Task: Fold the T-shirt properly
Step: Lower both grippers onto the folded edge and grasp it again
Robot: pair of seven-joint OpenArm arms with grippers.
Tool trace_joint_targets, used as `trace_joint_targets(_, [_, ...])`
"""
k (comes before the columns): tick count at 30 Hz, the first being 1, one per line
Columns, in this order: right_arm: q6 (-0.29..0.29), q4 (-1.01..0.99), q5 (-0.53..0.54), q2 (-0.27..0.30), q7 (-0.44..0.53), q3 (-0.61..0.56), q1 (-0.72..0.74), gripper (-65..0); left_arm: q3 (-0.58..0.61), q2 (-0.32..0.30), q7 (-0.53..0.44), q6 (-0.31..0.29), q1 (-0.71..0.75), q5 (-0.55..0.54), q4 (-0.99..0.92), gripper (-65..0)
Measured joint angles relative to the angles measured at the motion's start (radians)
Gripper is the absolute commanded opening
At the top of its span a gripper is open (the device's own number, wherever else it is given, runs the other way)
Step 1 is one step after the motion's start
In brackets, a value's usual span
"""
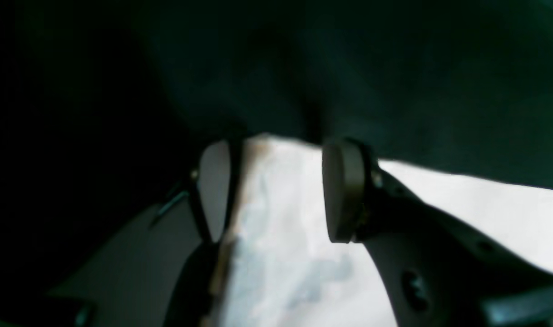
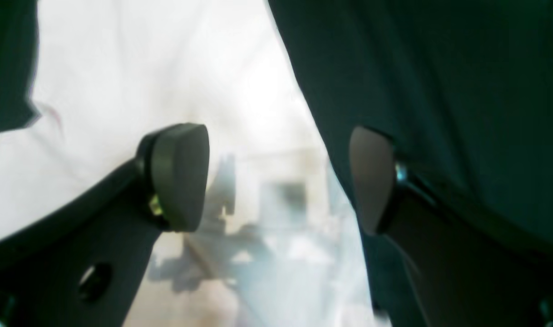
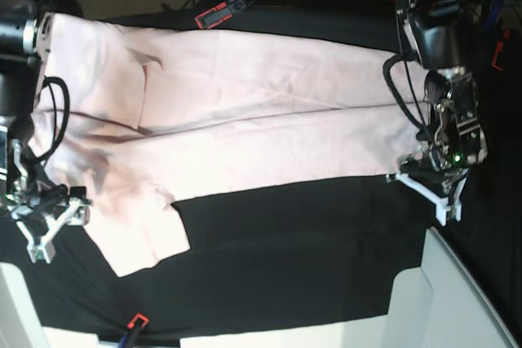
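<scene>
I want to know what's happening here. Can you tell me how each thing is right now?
T-shirt: partly folded lengthwise, lying flat on the cloth, plain side up.
Black cloth: spread out under the shirt.
Left pincer: open, down at the shirt's edge.
Right pincer: open wide, over the shirt's edge.

The left arm is reaching down along the right side of the base view, its wrist bending so that the left gripper [image 3: 432, 187] is pointing toward the near edge. In its wrist view the left gripper [image 1: 276, 193] is showing its two pads standing apart with a clear gap between them. The right arm is hanging at the left side of the base view, cable looping beside it, with the right gripper [image 3: 50, 226] angled toward the near left. Close up, the right gripper [image 2: 278, 179] is holding its pads spread wide.
</scene>
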Motion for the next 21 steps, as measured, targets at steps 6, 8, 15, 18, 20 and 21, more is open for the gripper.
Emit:
trace_joint_targets(6, [-0.014, -0.536, -0.008, 0.045, 0.335, -0.106, 0.178, -18.1, -0.002, -0.012, -0.035, 0.001, -0.097, 0.003, -0.242, -32.2])
trace_joint_targets(8, [-0.012, -0.671, -0.003, 0.043, 0.433, -0.135, 0.229, -18.1, 0.000, -0.020, -0.100, 0.003, -0.094, 0.003, -0.299, -32.2])
trace_joint_targets(15, [-0.015, -0.744, -0.001, 0.035, 0.556, -0.205, 0.210, -18.1, 0.000, -0.041, -0.200, -0.002, -0.098, -0.003, -0.386, -32.2])
trace_joint_targets(18, [-0.015, -0.743, -0.001, 0.035, 0.556, -0.205, 0.206, -18.7, 0.000, -0.042, -0.218, -0.008, -0.090, -0.005, -0.385, -32.2])
trace_joint_targets(20, [-0.015, -0.742, 0.002, 0.035, 0.564, -0.205, 0.202, -19.0, 0.000, -0.041, -0.217, -0.008, -0.090, -0.005, -0.383, -32.2])
trace_joint_targets(21, [-0.015, -0.742, 0.002, 0.035, 0.563, -0.205, 0.202, -20.0, 0.000, -0.041, -0.217, -0.008, -0.090, -0.004, -0.383, -32.2])
